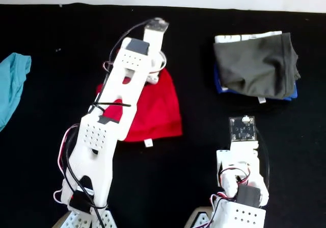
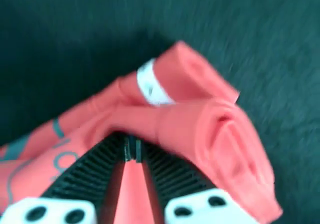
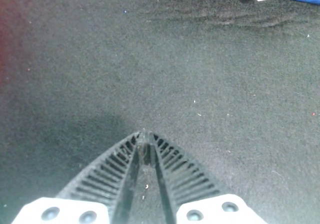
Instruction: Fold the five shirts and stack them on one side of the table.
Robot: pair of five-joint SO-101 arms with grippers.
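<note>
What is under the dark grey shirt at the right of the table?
Under the dark grey shirt a blue shirt shows along the near edge, and a white shirt peeks out at the far edge. Most of both is covered, so further layers cannot be seen.

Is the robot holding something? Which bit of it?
The left gripper pinches the red shirt by a bunched fold at its edge; the right gripper is shut on nothing.

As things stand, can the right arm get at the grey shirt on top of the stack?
Probably yes. The right claw is shut over bare table, with nothing lying between it and the grey shirt ahead; the left claw is off to the side, shut on the red shirt.
</note>
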